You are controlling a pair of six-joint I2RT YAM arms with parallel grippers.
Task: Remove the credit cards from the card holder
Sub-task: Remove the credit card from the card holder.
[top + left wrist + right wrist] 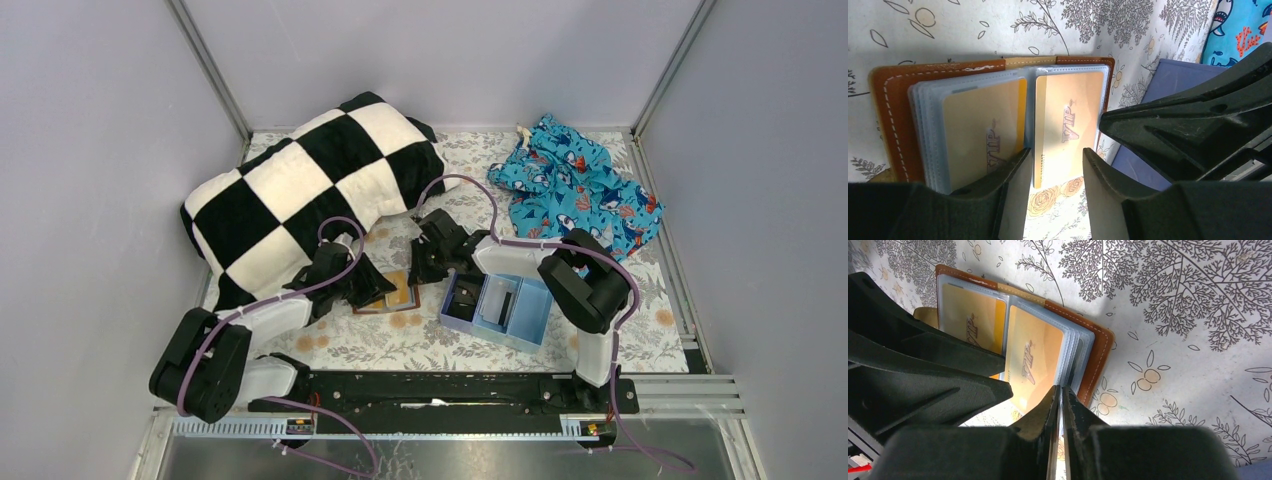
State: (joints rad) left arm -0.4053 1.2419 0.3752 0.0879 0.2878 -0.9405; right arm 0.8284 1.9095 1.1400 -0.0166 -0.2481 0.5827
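Brown leather card holder (893,115): lying open on the floral tablecloth (400,345), just left of the light blue tray (530,318), between the two grippers.
Credit cards (1065,120): two orange-gold cards marked VIP, sitting inside clear plastic sleeves (1075,347), one on each half of the holder.
Left gripper (1056,152): hovering with its jaws standing apart, straddling the edge of one sleeved card.
Right gripper (1059,388): reaching in from the tray side, jaws drawn almost together with only a slit showing and tips sitting at a sleeve's edge. Whether it is pinching the plastic cannot be told.
Backdrop: a black-and-white checked cushion (310,180) lying far left and a blue patterned cloth (575,185) lying far right.
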